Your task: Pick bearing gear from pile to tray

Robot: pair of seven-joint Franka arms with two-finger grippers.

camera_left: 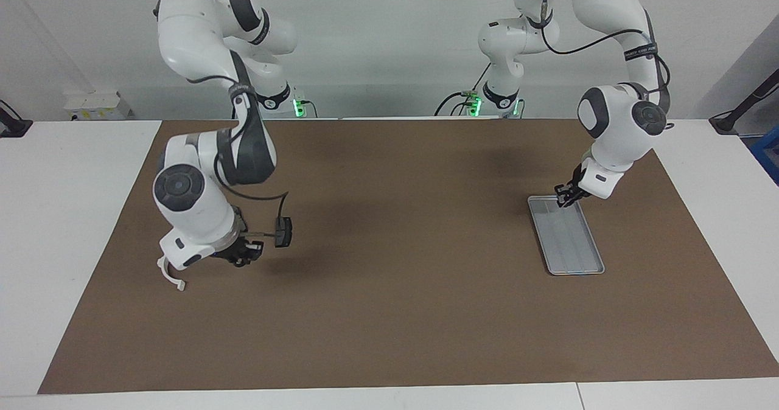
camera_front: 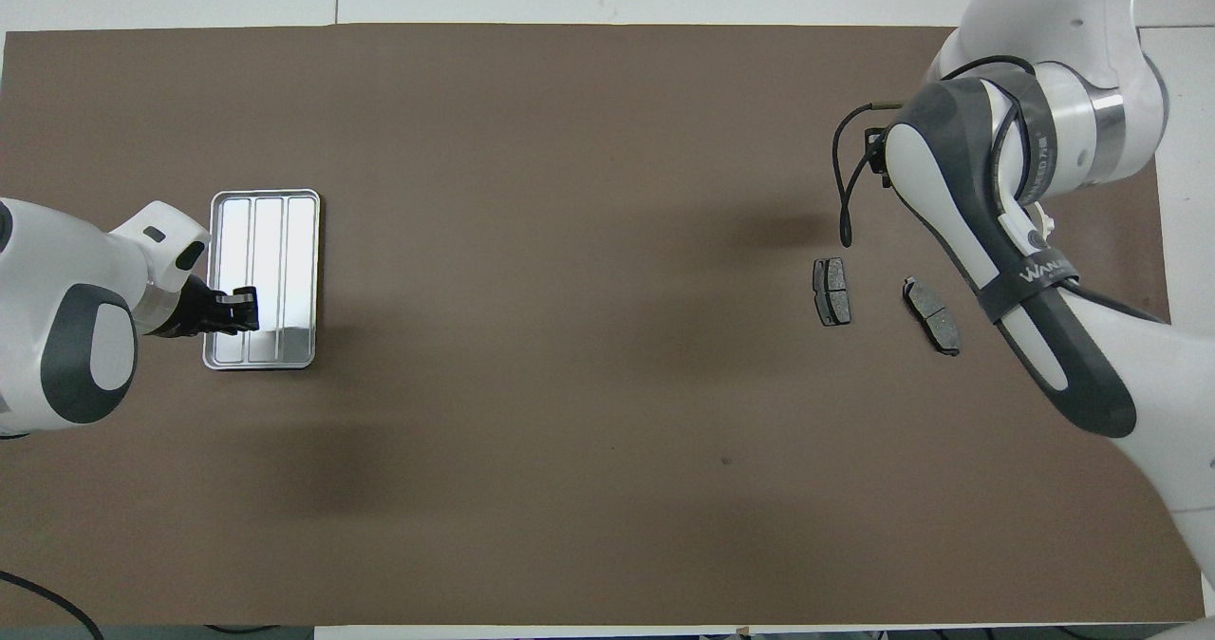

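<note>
The silver ribbed tray (camera_left: 569, 239) lies toward the left arm's end of the table; it also shows in the overhead view (camera_front: 266, 232), with nothing in it that I can see. My left gripper (camera_left: 568, 198) hangs low over the tray's end nearer to the robots, as the overhead view (camera_front: 243, 308) also shows. The pile lies at the right arm's end: two dark brake-pad plates (camera_front: 831, 291) (camera_front: 932, 314) and a white half-ring (camera_left: 171, 274). My right gripper (camera_left: 244, 254) is well above the table, beside the pile. The arm hides it in the overhead view. No small black round pieces show.
A brown mat (camera_left: 389, 325) covers the table. A small black camera (camera_left: 283, 231) on a cable hangs beside the right wrist. The right arm's forearm (camera_front: 1006, 241) covers part of the pile from above.
</note>
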